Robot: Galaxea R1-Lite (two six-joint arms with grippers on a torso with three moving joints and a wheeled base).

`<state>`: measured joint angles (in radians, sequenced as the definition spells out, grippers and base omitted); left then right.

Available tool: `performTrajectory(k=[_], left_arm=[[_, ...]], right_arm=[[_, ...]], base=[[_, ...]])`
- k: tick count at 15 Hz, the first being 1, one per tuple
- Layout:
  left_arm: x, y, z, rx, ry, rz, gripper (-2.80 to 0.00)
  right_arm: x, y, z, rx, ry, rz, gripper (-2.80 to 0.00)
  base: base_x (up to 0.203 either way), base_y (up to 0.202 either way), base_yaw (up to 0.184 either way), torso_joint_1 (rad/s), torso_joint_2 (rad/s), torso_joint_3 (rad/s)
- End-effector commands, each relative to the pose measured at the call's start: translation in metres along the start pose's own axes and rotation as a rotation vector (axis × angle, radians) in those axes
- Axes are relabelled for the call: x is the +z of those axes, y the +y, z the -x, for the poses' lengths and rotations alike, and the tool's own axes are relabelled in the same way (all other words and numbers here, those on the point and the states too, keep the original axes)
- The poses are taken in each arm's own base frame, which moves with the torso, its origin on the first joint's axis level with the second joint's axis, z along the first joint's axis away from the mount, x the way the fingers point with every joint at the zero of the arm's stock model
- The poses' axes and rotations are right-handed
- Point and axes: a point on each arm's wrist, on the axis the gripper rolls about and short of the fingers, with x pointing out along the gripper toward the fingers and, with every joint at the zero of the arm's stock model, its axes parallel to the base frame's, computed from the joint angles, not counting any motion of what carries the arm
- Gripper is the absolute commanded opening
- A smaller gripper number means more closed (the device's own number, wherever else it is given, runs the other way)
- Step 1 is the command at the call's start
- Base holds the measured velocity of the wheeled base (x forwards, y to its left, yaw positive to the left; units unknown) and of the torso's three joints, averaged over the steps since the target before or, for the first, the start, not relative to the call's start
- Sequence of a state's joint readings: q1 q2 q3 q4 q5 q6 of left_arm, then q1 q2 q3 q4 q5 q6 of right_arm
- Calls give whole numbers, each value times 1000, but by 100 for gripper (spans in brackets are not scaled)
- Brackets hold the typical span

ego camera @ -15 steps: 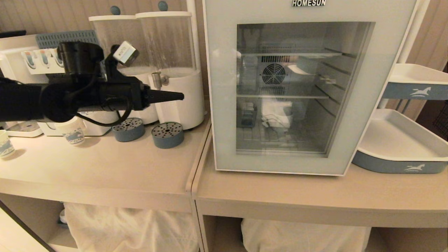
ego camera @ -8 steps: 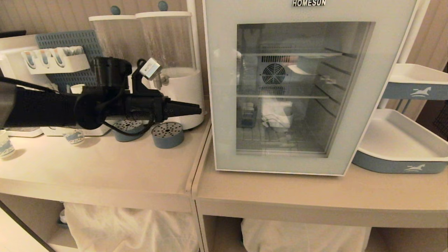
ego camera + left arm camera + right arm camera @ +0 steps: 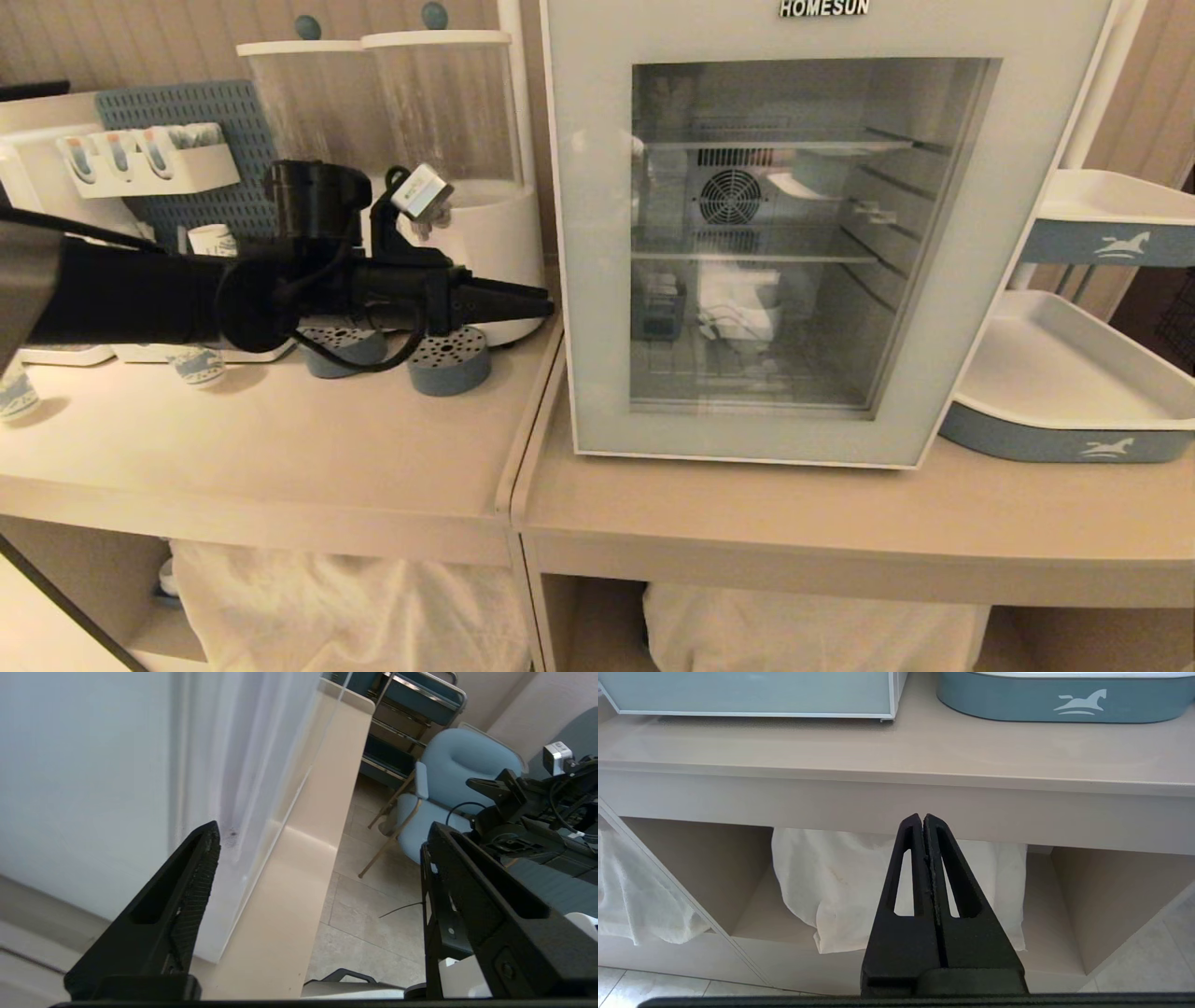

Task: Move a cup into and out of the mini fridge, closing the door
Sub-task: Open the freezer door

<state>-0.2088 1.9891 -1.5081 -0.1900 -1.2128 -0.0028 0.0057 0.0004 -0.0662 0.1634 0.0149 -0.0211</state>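
The mini fridge stands on the counter with its glass door closed. In the glass, a squat white shape low down is a reflection. My left gripper reaches level from the left, its tips just short of the fridge's left front edge. In the left wrist view the left gripper is open and empty, one finger lying beside the fridge's white side wall. My right gripper hangs shut and empty below the counter's front edge.
Two clear-topped dispensers and two blue drip discs stand behind the left arm. Paper cups sit further left. White and blue trays lie right of the fridge. A blue chair stands on the floor.
The left arm has moved right and a little lower, from in front of the dispensers to the fridge's left edge. The fridge door has stayed closed.
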Motion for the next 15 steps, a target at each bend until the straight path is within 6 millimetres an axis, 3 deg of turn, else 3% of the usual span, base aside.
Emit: performTrajectory(k=[1,8,15], left_arm=[[1,-3,-3,-16,1,-3,0],[-2,-4,-14,-34,11,7,0],[-10,-4,-38,-26,33,11,0]], right_arm=[[0,0,0,1,2,0,-280],[0,0,0,1,2,2,-280],[0,0,0,1,2,1,-280]], base=[[0,0,0,0,0,0],[0,0,0,0,0,0],[0,0,0,0,0,0]])
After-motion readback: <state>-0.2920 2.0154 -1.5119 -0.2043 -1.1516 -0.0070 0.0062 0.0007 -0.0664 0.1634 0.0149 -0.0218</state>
